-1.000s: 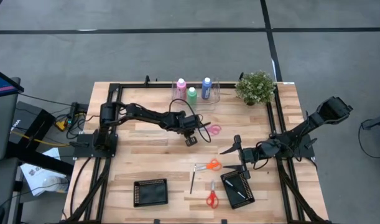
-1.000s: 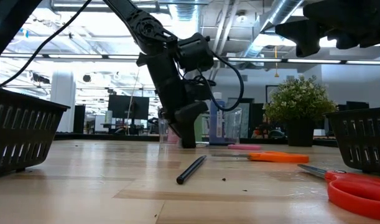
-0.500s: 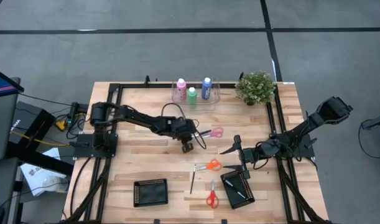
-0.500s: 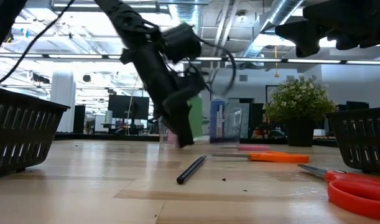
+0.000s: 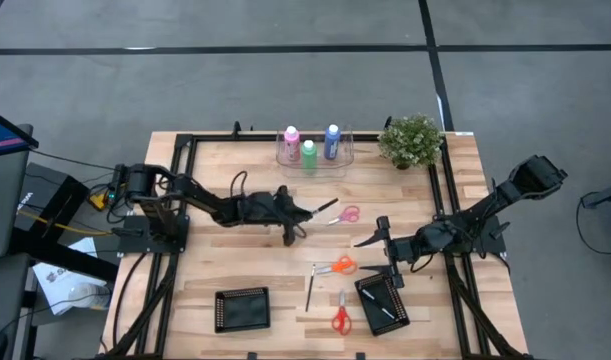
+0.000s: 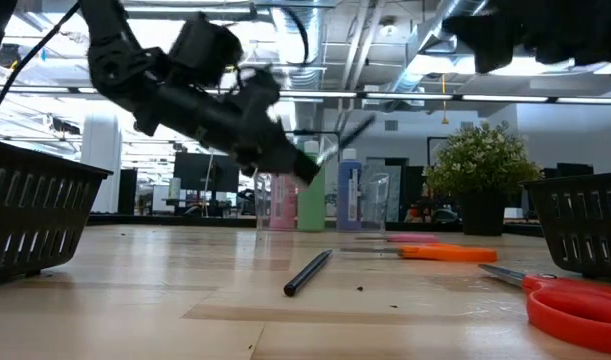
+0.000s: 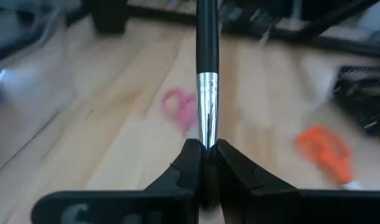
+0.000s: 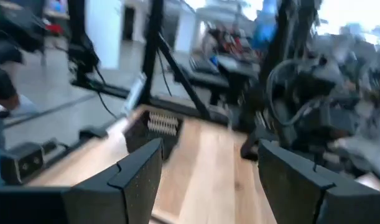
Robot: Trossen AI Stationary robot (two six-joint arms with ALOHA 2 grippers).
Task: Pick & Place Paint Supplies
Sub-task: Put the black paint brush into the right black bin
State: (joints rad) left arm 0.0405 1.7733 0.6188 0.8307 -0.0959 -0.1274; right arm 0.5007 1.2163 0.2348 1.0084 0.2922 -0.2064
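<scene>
My left gripper [image 5: 291, 226] [image 6: 290, 160] hovers over the table's middle, shut on a thin dark-handled brush [image 5: 318, 211] [image 6: 347, 132]. A second brush [image 5: 310, 288] [image 6: 308, 272] lies flat on the table. The pink [image 5: 291, 137], green [image 5: 308, 152] and blue [image 5: 332, 140] paint bottles stand in a clear tray [image 5: 347, 155] at the far edge. My right gripper [image 5: 377, 245] [image 8: 208, 168] is open and waits above the right black basket [image 5: 383, 305]. My left gripper pinches the brush between its two fingers [image 7: 190, 162] at the bristle end, just behind the silver ferrule [image 7: 207, 112]. The brush runs on in line with the fingers. It is lifted clear, and its handle [image 5: 328, 206] slants up toward the table's right.
Pink scissors [image 5: 345, 213] lie just beyond the held brush. Orange scissors [image 5: 337, 266] and red scissors [image 5: 340, 312] lie near the right basket. Another black basket [image 5: 242, 309] sits at the near left, and a potted plant [image 5: 411, 140] stands at the far right.
My left gripper has risen off the table. It has tipped from pointing down to nearly level. The brush now sticks out of it, clear of the table.
</scene>
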